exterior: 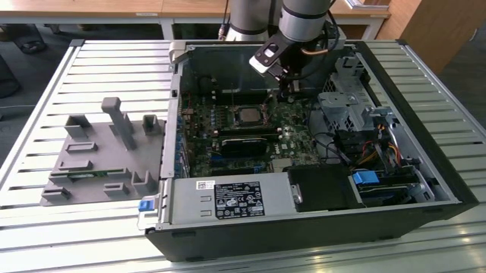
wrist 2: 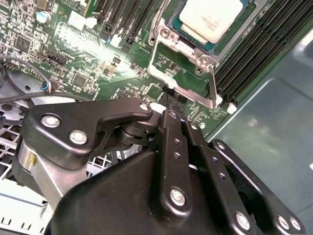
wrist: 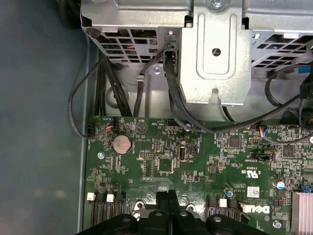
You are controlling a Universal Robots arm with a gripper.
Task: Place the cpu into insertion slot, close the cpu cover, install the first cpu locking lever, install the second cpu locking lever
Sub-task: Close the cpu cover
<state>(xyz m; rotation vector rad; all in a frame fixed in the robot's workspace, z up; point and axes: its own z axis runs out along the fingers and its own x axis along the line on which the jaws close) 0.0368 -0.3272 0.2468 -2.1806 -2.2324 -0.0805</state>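
We find a black printed label (exterior: pixel 238 200) on the grey metal power-supply box (exterior: pixel 190 206) and a white sticker (wrist: pixel 252 191) on the green circuit board (wrist: pixel 161 147); neither is readable.

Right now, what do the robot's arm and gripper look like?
The arm is a silver-grey cylindrical tube, with a black cable looping at its wrist and a white-and-black box mounted there. The gripper is matte black, built of flat linkage bars joined by silver screws, and tapers to a narrow tip.
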